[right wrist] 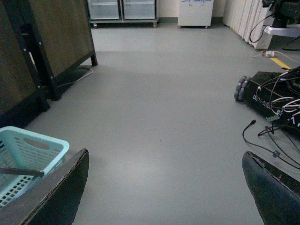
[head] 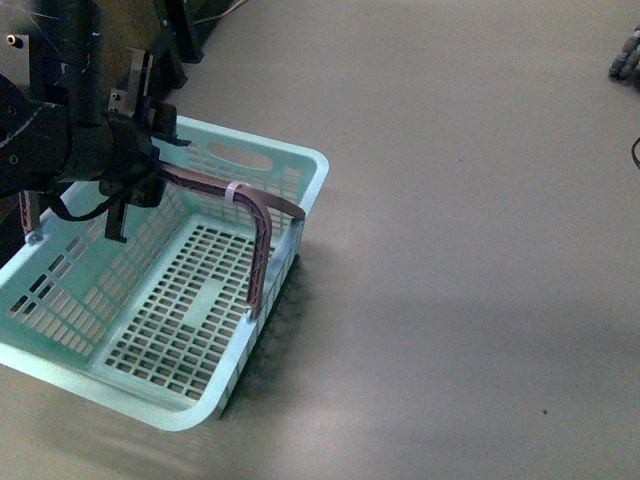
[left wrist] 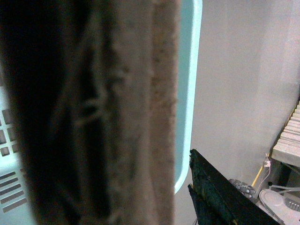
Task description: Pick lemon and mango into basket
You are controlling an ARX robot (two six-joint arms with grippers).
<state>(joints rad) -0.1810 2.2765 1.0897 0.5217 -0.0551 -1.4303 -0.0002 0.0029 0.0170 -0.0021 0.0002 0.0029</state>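
One basket (head: pixel 120 392), pale turquoise with slotted walls and floor, sits on the grey floor (head: pixel 450 260) at the near left of the front view. Its near corner reaches almost to the bottom edge. A brown-grey handle (head: pixel 262 250) rises from the basket's right wall, bends at a white tie (head: pixel 233 190) and runs left into the left gripper (head: pixel 140 165). That gripper hangs over the basket's far left part and looks clamped on the handle. Up close in the left wrist view, the blurred handle (left wrist: pixel 117 117) fills most of the picture, with the turquoise rim (left wrist: pixel 187 93) behind it.

The right gripper (right wrist: pixel 165 157) is spread wide, with only floor between its dark fingers (right wrist: pixel 61 192). Farther right stands a black wheeled base (right wrist: pixel 262 89) trailing cables.
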